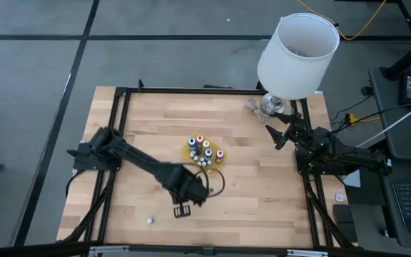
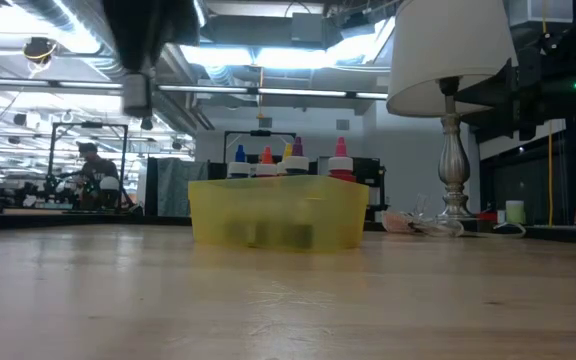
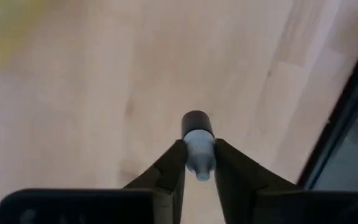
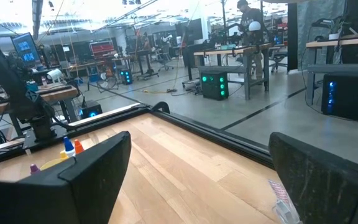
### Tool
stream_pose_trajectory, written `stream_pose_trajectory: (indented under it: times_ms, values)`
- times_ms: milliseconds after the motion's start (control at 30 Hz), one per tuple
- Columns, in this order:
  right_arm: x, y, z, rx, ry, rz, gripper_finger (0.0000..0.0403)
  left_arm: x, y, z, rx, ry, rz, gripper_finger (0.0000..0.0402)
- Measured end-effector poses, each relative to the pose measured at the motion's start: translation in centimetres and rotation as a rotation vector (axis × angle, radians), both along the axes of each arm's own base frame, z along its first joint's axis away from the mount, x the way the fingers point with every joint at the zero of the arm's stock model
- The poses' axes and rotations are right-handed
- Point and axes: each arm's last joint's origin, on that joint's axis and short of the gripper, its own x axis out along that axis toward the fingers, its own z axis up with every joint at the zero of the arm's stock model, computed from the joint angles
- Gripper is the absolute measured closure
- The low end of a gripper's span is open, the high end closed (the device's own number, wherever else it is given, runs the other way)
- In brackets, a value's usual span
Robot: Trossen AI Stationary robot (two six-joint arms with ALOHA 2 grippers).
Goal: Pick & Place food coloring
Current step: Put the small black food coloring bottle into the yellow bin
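Left wrist view: left gripper (image 3: pixel 199 163) jaws pinching a dropper bottle (image 3: pixel 198 149) between them.

A robotics lab: workbenches (image 4: pixel 241 50), monitors (image 4: pixel 25 46) and exposed ceiling ducts (image 2: pixel 268 30).

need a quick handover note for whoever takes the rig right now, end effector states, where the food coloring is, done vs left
Left end effector: shut on a small dropper bottle, dark body pointing away, above the table's near middle, close to the yellow tray.
Right end effector: open, empty, waiting at the right edge by the lamp.
Food coloring: several capped bottles stand in the tray; one tiny white one lies loose at the near left.
Done: one bottle gripped.
Left: place it; the loose one probably still needs handling.
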Motion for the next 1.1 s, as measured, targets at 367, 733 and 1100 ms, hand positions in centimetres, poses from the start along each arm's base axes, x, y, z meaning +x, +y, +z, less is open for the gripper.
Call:
stream_pose_trajectory:
  times_ms: [367,733,1100]
  values:
    - [0.0,0.0,0.0,0.0,0.0,0.0,0.0022,-0.4,8.0,3.6,0.155,-0.023,-0.038,0.0334]
    - [0.0,0.0,0.0,0.0,0.0,0.0,0.0022,1.3,15.1,2.4,0.201,0.002,0.088,0.0335]
    - [0.0,0.0,0.0,0.0,0.0,0.0,0.0022,3.2,17.1,-1.2,0.159,0.079,0.219,0.0335]
